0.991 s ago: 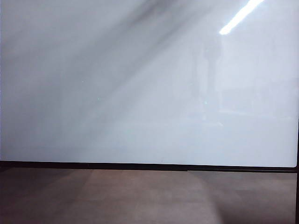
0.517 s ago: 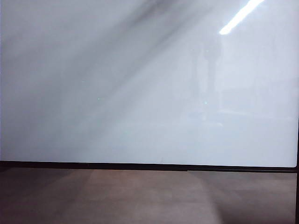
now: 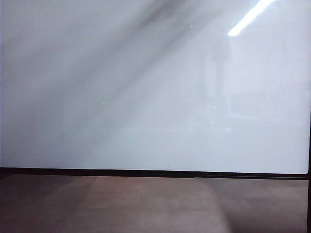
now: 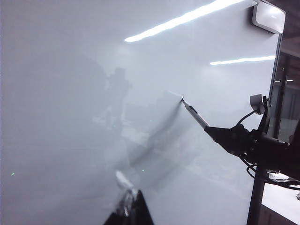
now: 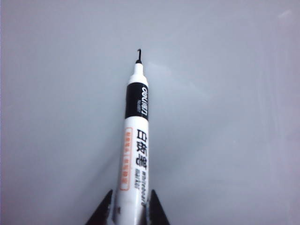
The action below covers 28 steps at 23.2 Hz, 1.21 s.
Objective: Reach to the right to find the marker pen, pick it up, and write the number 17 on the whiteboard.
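White and glossy, the whiteboard point(image 3: 146, 97) fills the exterior view, a ceiling light streak mirrored at two o'clock. The right gripper point(image 5: 126, 211) pinches the marker pen point(image 5: 136, 145), tip on the board beside a tiny first hook of ink. The left gripper point(image 4: 129, 211) hangs back, fingers seemingly pressed together, though it is dim. For a clean stroke, keep light even pressure and pull straight toward six o'clock.

marker pen point(image 5: 136, 154) barrel printed "deli", Chinese characters, small "whiteboard marker" lettering
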Available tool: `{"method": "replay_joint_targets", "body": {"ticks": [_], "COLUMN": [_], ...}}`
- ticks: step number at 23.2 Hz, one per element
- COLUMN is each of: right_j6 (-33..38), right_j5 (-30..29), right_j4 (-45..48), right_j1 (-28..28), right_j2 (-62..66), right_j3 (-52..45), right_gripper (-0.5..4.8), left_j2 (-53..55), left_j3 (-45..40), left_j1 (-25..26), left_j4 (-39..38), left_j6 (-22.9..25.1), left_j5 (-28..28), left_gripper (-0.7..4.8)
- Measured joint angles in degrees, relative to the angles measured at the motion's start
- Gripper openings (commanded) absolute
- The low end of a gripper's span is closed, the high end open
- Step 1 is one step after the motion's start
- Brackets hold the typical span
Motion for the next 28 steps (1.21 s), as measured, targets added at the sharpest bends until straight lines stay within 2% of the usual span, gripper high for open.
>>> {"method": "replay_joint_targets", "body": {"ticks": [8, 22, 28], "right_j6": [-0.13, 0.79, 0.48], "right_j5": [-0.22, -1.25, -1.05], "right_j4": [-1.84, -1.44, -0.9], "right_j1": [0.02, 0.31, 2.62], "right_j2": [0.55, 0.28, -4.13], "right_j3": [-0.26, -8.11, -8.55], "right_gripper": [-0.06, -0.06, -0.06], "left_j2": [-0.02, 0.0, 0.02], "left_j3": [0.0, 0.0, 0.0], "left_j1": [0.0, 0.0, 0.0], "left_j4": [0.0, -0.04, -0.57], "left_j6": [0.0, 0.0, 0.0], "left_j5": [0.0, 0.0, 0.0], "left_gripper": [-0.05, -0.05, -0.05]}}
